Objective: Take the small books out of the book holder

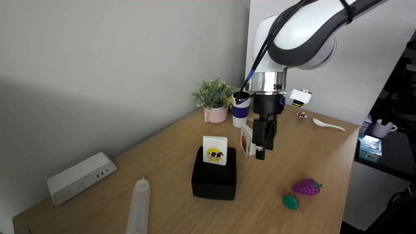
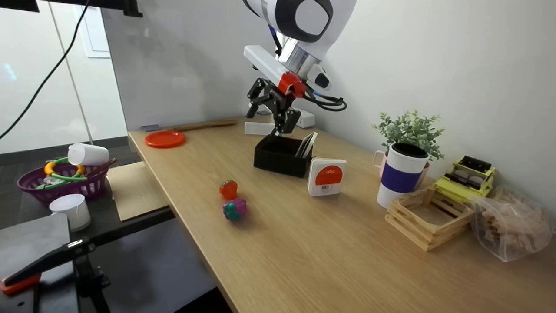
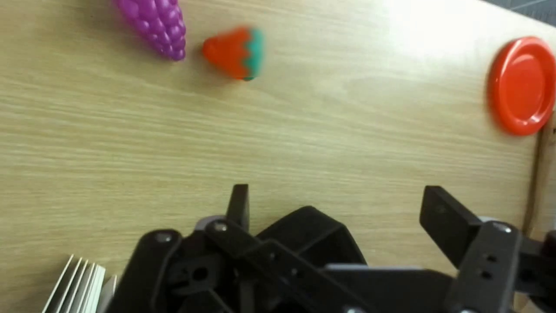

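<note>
book leans in holder, likely wall-propped; abc book stands outside, fanned perhaps for balance; gripper empty, jaws apart.

The book holder looks matt; the cow book and abc book, smooth card. Wood grain covers the satin tabletop; the slatted crate is bare wood. The plate and knobbly toy grapes are glossy plastic, the squeeze bottle translucent, the bag clear film, the wrist collar polished metal
</note>
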`<state>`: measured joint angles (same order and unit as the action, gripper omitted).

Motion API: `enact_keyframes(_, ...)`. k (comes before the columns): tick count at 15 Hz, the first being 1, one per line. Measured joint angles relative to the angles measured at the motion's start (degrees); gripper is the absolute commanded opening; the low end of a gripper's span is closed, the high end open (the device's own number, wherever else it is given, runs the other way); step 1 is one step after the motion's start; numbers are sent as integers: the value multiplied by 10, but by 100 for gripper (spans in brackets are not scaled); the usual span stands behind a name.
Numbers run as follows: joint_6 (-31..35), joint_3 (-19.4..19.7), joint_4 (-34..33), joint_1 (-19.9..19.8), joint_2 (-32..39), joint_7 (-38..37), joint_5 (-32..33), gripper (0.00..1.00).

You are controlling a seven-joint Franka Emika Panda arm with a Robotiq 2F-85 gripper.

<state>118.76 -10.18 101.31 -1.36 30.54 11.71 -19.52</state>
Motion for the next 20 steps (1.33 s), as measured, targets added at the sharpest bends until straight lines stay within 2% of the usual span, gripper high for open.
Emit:
enact_keyframes(6, -1, 6, -1, 4, 0, 5, 5, 100)
enact_keyframes(10, 13, 19, -5, 8, 0, 22, 72, 100)
enact_keyframes(13, 13, 21, -12, 8, 0, 64, 106, 100)
enact_keyframes(20, -2, 14, -59, 6, 23, 218, 110, 100)
